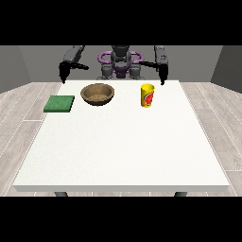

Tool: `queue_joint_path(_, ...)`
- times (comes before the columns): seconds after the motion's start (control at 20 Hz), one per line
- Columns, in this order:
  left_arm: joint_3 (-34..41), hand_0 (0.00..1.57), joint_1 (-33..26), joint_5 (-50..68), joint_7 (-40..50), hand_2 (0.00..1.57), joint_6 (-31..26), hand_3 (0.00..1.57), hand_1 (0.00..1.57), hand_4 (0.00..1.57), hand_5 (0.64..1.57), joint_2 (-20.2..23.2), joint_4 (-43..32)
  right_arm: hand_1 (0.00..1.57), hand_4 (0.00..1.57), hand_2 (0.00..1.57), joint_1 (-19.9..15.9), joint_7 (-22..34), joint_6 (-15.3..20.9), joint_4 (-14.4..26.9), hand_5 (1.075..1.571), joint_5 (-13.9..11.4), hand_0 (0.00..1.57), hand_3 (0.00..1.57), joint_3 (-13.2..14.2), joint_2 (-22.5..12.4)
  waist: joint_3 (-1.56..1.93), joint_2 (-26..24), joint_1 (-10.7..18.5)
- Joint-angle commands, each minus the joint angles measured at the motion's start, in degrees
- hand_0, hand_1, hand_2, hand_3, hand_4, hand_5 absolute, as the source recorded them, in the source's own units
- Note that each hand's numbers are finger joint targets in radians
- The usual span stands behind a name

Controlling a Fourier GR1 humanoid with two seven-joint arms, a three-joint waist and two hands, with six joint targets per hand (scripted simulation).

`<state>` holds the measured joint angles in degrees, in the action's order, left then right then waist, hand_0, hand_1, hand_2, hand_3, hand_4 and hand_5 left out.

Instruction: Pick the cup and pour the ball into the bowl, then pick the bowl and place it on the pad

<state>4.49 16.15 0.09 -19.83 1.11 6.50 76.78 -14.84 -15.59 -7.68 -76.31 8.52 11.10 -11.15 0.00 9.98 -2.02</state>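
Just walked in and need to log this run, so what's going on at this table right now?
Nothing is being handled yet. The humanoid robot stands behind the large white table with both black hands hanging near the far edge: the hand at the view's left and the hand at the view's right. On the table, the flat green pad lies at the view's left, the brown wooden bowl stands beside it, and the yellow cup with a red label stands upright further right, untouched.

The cup (147, 95) bears a red mark, no readable text.
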Motion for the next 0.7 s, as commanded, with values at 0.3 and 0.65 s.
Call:
queue_joint_path(0.3,6.5,0.0,6.57,0.7,-17.45,0.0,1.84,0.0,0.0,0.0,1.278,0.15,-19.1,0.0,0.0,0.0,-2.65,-4.58,-5.23,2.7,1.562,2.29,0.0,0.0,1.79,-2.99,-0.04,6.66,-4.15)
queue_joint_path(0.65,6.31,0.0,8.57,-0.41,-23.9,0.0,2.44,0.0,0.0,0.0,1.245,-0.64,-28.39,0.0,0.0,0.0,-3.44,-9.52,-8.71,10.44,1.558,3.9,0.0,0.0,5.57,-6.45,-0.02,6.16,-2.8)
